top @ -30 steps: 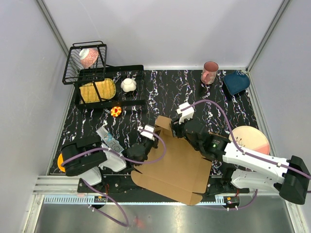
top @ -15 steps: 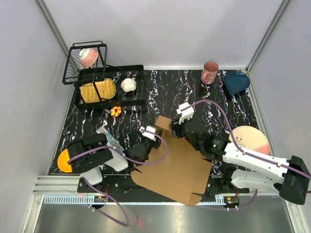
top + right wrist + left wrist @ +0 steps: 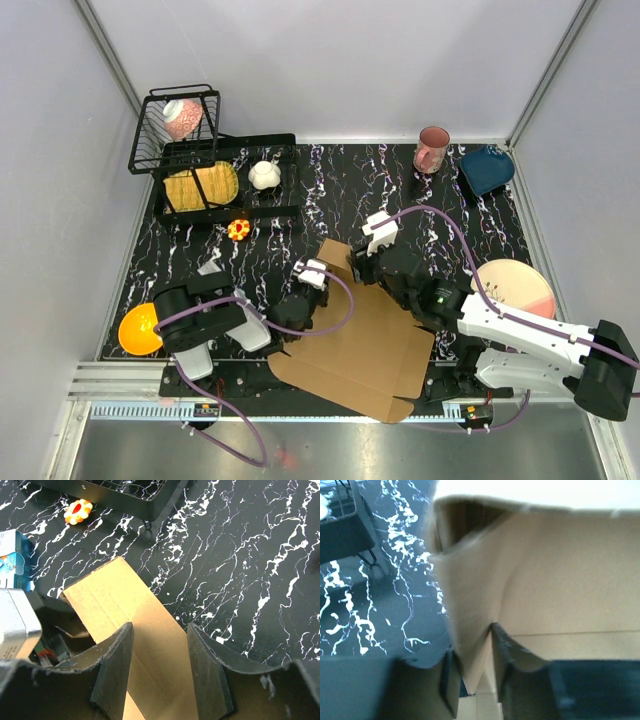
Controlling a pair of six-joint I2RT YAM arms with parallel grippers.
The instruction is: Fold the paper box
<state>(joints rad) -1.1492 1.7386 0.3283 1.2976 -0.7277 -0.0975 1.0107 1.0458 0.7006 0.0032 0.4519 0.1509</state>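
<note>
Flap-raising stage, I'd say: the paper box lies near-flat at the near edge of the table, the left gripper straddles a lifted flap, grip unclear, the right gripper gapes empty over another, and next they need creasing upright

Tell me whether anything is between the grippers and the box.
Nothing visible is. Both grippers are at the box: the left gripper has a cardboard flap rising between its fingers, and the right gripper has its open fingers either side of the far flap.
</note>
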